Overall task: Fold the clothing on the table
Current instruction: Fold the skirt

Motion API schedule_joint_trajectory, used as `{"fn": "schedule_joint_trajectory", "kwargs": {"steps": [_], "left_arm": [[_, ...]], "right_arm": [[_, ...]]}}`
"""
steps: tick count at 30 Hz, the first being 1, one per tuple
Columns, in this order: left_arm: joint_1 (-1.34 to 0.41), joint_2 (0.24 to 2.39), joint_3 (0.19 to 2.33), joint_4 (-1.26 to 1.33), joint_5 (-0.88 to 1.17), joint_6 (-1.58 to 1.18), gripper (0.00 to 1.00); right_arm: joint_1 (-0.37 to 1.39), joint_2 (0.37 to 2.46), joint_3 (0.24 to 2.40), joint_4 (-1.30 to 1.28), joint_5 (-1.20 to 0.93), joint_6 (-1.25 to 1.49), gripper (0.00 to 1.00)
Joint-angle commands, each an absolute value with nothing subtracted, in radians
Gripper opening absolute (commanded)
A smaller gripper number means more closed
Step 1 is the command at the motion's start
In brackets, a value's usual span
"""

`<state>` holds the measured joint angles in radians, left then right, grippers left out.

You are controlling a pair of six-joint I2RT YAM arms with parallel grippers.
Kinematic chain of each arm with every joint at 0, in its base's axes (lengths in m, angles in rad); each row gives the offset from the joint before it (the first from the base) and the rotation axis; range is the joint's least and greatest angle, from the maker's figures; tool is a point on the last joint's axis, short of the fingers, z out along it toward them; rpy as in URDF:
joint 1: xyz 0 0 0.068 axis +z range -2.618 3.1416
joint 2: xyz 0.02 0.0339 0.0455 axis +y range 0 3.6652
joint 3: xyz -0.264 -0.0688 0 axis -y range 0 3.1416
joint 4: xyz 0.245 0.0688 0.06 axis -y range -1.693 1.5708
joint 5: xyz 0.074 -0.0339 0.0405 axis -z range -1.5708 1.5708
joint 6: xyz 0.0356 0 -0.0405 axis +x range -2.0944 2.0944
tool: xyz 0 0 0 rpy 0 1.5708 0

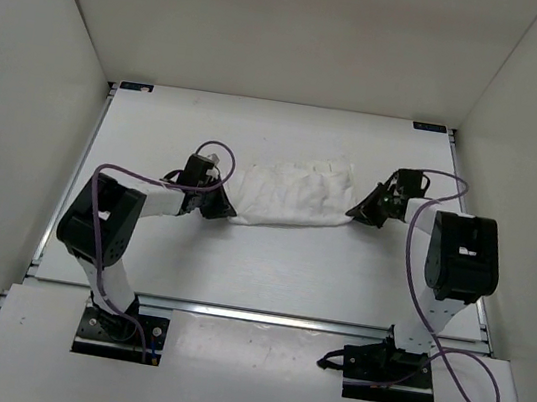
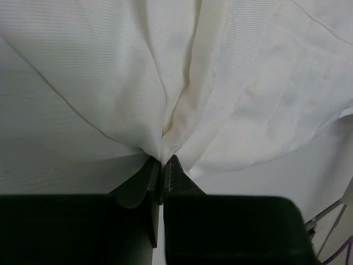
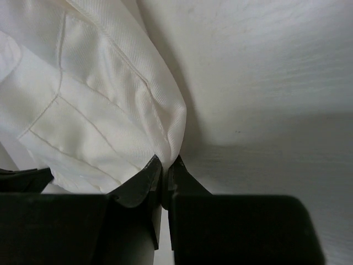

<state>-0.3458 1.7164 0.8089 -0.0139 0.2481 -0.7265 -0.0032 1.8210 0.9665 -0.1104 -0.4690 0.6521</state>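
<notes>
Thin white clothing (image 1: 289, 196) lying as a rumpled band at the middle of the table (image 1: 268, 272), long axis running roughly 9 to 3 o'clock in the top view, wider toward the 3 o'clock end. Left gripper (image 2: 163, 163) at the band's 8 o'clock corner, jaws pressed together on a pinch of fabric, with folds fanning out from the tips. Right gripper (image 3: 166, 165) at the 3 o'clock end, jaws likewise closed, nipping a stitched hem edge where the cloth curls down to the tips. Judged light and very soft, slightly sheer, with no stiffness to hold a shape, so likely to sag and bunch between the two holds once raised. Probably a little slippery too, and such a small bite could pull free under a sharp tug. Best taken at hems and seams, where doubled layers give the pads more to bite on, rather than mid-panel, where only one thin ply might come up. Worth keeping both ends level and gently taut for a clean crease.
</notes>
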Motion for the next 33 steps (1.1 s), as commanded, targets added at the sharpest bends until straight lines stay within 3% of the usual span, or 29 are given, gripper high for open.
{"fn": "schedule_joint_trajectory", "kwargs": {"steps": [1, 6, 12, 22, 30, 33], "left_arm": [[-0.399, 1.766, 0.830, 0.021, 0.271, -0.745, 0.00], [-0.416, 1.796, 0.824, 0.127, 0.304, -0.796, 0.00], [-0.411, 1.802, 0.844, 0.133, 0.299, -0.802, 0.00], [-0.390, 1.787, 0.831, 0.136, 0.307, -0.804, 0.01], [-0.380, 1.782, 0.816, 0.152, 0.316, -0.811, 0.02], [-0.374, 1.786, 0.810, 0.155, 0.325, -0.816, 0.08]], "right_arm": [[-0.017, 1.749, 1.103, -0.263, -0.367, 0.496, 0.00], [0.127, 1.801, 1.455, -0.560, -0.310, 0.261, 0.00], [0.355, 1.839, 1.636, -0.632, -0.238, 0.199, 0.00], [0.632, 1.933, 1.681, -0.594, -0.277, 0.195, 0.00], [0.689, 2.011, 1.626, -0.549, -0.344, 0.219, 0.00], [0.703, 2.045, 1.621, -0.538, -0.368, 0.224, 0.00]]}}
